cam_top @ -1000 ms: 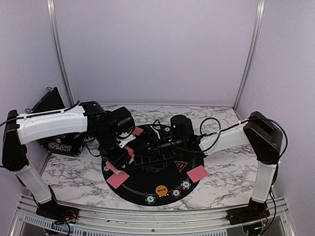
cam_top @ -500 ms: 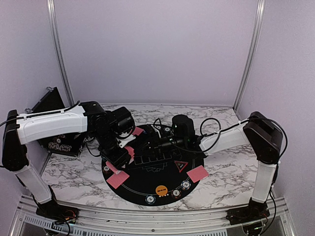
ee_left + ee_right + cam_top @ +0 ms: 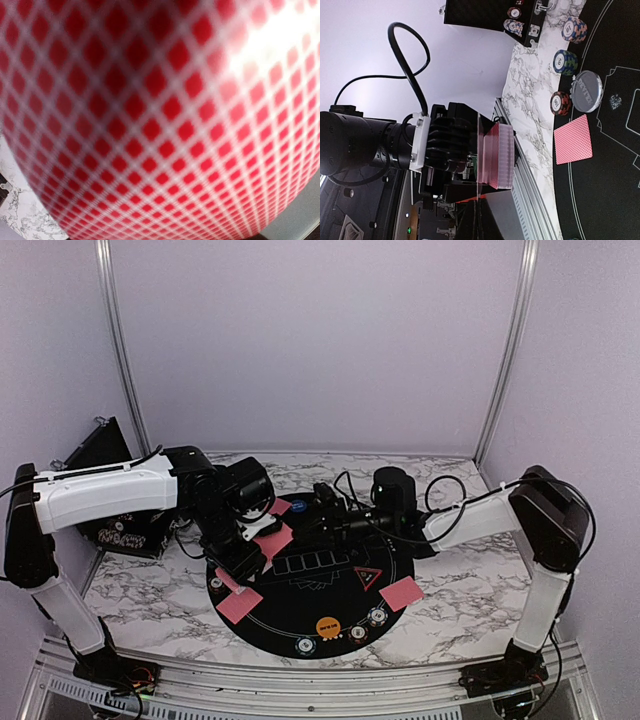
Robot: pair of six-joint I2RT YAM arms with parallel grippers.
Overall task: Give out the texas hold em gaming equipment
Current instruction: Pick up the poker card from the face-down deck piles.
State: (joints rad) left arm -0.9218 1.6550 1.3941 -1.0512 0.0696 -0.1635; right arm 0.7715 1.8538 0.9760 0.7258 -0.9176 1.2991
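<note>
My left gripper holds a deck of red-backed playing cards over the left of the round black mat. The deck's diamond-patterned back fills the left wrist view and hides the jaws. The right wrist view shows the deck side-on in that gripper. My right gripper is apart from the deck and shut on a single card, seen edge-on. Single cards lie face down. Striped chips, an orange disc and a red triangle marker lie on the mat.
A black case with chips stands at the left; it also shows in the right wrist view. Chip stacks and a silver disc lie by the mat's edge, next to one face-down card.
My right gripper has drawn back to the right, away from the deck, with a single card in it. The left arm and deck have stayed put.
</note>
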